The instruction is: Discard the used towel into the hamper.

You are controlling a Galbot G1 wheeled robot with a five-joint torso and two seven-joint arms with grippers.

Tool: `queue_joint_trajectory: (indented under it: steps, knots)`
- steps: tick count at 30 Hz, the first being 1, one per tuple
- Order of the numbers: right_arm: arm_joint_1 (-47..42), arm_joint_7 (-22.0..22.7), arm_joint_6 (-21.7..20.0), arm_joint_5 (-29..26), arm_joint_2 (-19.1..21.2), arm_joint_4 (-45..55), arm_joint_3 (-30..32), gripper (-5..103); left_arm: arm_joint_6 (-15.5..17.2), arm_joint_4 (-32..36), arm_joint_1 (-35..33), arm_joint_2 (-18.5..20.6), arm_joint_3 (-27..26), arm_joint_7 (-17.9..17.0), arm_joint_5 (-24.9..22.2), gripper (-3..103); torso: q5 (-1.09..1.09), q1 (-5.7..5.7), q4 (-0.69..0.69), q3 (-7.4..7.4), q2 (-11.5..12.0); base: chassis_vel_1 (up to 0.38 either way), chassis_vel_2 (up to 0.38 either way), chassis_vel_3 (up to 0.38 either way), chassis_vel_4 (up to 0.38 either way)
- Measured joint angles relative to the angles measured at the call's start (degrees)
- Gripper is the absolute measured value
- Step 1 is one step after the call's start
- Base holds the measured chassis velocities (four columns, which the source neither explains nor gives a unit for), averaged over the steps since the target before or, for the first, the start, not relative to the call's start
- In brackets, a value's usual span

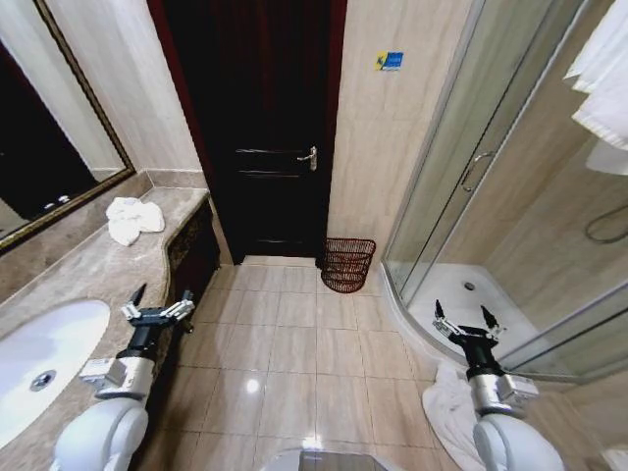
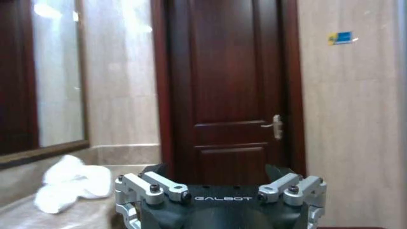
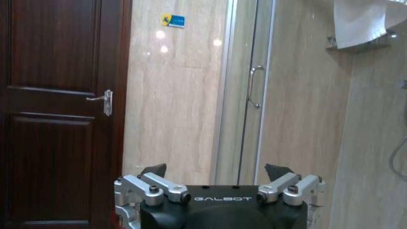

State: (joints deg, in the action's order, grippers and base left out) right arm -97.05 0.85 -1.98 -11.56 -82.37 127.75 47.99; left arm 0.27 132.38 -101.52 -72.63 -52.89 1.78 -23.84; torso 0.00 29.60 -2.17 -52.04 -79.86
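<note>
Bathroom scene. A crumpled white towel is seen lying on the marble counter, near its far end below the mirror and well beyond the sink. The hamper stands on the tiled floor against the wall, between the dark door and the shower enclosure. Towel and hamper are well apart, on opposite sides of the room.

The left end effector is held over the counter's front edge, just beside the sink, fingers spread wide and empty. In the left wrist view the left end effector points toward the door, with the towel off to one side and farther along the counter. The right end effector hangs over the floor beside the shower base, also spread wide and empty; a second white cloth lies on the floor beneath that arm.

Step in hand is judged to be the reach for the towel; nothing is yet grasped. Notes for a clean pick:
- The left arm is the nearer one and is best used.
- The towel should be approached from above, at its highest fold, so that a thick bunch is pinched.
- The fingers should be kept wide until the cloth lies between them.
- The mirror frame and wall behind should be given clearance.
- Trailing corners may snag on the counter edge during carry.
</note>
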Motion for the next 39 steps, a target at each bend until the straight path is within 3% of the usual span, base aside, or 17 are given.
queue_joint_trajectory:
  steps: [3,4,5,7,15,20,27,34,39]
  knots:
    - [-1.68,-2.5,-3.08,-2.52,-1.15,4.85,1.34,100,0.61,-0.08,0.82,-0.44,1.55,0.31,0.71,100,0.02,0.01,0.0,-0.01,0.0,0.0,0.0,0.0,0.0]
    - [-2.32,-4.07,-3.94,-3.06,-2.17,6.85,1.82,100,0.8,-0.35,1.54,-0.75,2.36,0.37,1.15,100,-0.14,0.0,0.01,0.0,0.0,0.0,0.0,0.0,0.0]
    - [-2.68,-5.24,-3.96,-2.87,-3.21,7.21,1.81,100,1.01,-0.42,1.99,-0.9,2.68,0.39,1.3,100,0.01,0.0,0.02,0.0,0.0,0.0,0.0,0.0,0.0]
    - [-3.03,-5.97,-3.95,-2.71,-3.84,7.5,1.81,100,1.3,-0.42,2.32,-1.0,2.85,0.39,1.34,100,0.03,0.01,0.01,0.0,0.0,0.0,0.0,0.0,0.0]
    - [-5.17,-9.66,-2.99,-1.17,-6.2,7.74,0.98,100,1.88,-2.08,2.96,-1.0,2.78,0.42,1.42,100,-0.02,0.0,0.0,0.0,0.0,0.0,0.0,0.0,0.0]
    - [-5.62,-10.57,0.75,-0.34,-5.12,5.08,-0.84,100,0.73,-3.47,3.23,-1.28,3.03,0.38,2.24,100,0.0,0.01,0.0,0.0,0.0,0.0,0.0,0.0,0.0]
    - [-5.08,-10.73,2.3,-0.23,-2.6,3.26,-2.69,100,0.07,-4.06,3.48,-1.44,3.8,0.29,2.64,100,0.0,0.01,0.0,0.0,0.0,0.0,0.0,0.0,0.0]
    - [1.31,-4.07,0.18,1.25,-2.38,2.62,-6.87,100,0.47,-3.51,4.58,-0.2,5.64,-2.59,3.92,100,0.0,0.01,0.0,0.0,0.0,0.0,0.0,0.0,0.0]
    - [2.66,-3.32,-0.03,2.49,-3.08,2.07,-8.73,100,0.12,-3.16,4.64,-0.19,5.83,-3.15,4.1,100,0.0,0.02,-0.01,-0.01,0.0,0.0,0.0,0.0,0.0]
